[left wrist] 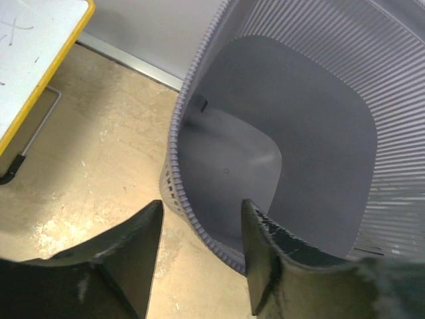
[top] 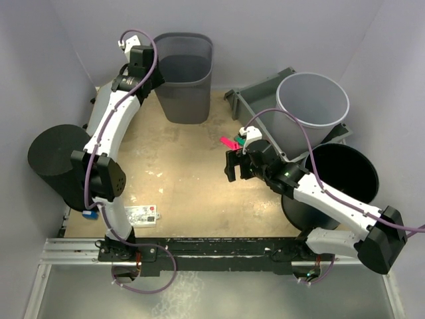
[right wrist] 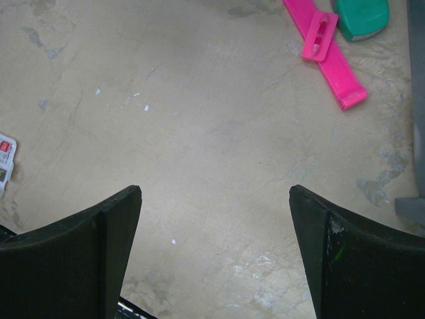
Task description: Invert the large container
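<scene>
The middle of the tabletop (top: 192, 179) is lying open, and the right gripper (right wrist: 216, 193), jaws spread wide, is hanging over bare surface there. A pink strip (right wrist: 325, 50) and a green item (right wrist: 362, 14) are lying just beyond it. The dark grey bin (top: 184, 80) is blocking the back, its rim running between the parted fingers of the left gripper (left wrist: 202, 207). The left black bin (top: 56, 159) and right black bin (top: 339, 179) are crowding the sides, and the light grey bucket (top: 312, 100) in its tray (top: 255, 93) is filling the right rear.
</scene>
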Motion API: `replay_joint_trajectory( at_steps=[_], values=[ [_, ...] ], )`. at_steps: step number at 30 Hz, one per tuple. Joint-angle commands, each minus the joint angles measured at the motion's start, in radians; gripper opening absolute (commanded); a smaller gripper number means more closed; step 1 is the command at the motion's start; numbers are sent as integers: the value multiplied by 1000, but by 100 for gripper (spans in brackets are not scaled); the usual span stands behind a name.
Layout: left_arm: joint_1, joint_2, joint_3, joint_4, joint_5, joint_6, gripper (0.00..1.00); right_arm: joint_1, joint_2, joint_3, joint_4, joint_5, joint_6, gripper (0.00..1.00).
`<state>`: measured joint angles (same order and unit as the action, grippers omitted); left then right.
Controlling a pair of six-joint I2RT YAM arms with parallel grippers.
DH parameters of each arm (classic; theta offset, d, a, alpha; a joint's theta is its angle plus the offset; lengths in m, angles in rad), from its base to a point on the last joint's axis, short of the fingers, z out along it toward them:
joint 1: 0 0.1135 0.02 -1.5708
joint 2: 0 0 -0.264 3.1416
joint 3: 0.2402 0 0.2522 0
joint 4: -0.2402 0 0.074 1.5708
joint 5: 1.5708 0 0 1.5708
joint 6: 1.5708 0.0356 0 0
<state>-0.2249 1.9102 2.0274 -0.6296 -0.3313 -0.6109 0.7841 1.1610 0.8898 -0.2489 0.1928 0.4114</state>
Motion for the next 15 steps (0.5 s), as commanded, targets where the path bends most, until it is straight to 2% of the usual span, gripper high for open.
replay_joint_trajectory(
  at_steps=[1,8,15],
  values=[
    [-2,-99,-128,16,33,8,30,-2,5,6,31,-16,15,94],
    [-3,-314,-457,100,87,-29,0,-3,3,7,33,-21,21,94],
    [-4,-542,-748,119,66,-33,0,-3,-26,6,48,36,33,94]
  ],
)
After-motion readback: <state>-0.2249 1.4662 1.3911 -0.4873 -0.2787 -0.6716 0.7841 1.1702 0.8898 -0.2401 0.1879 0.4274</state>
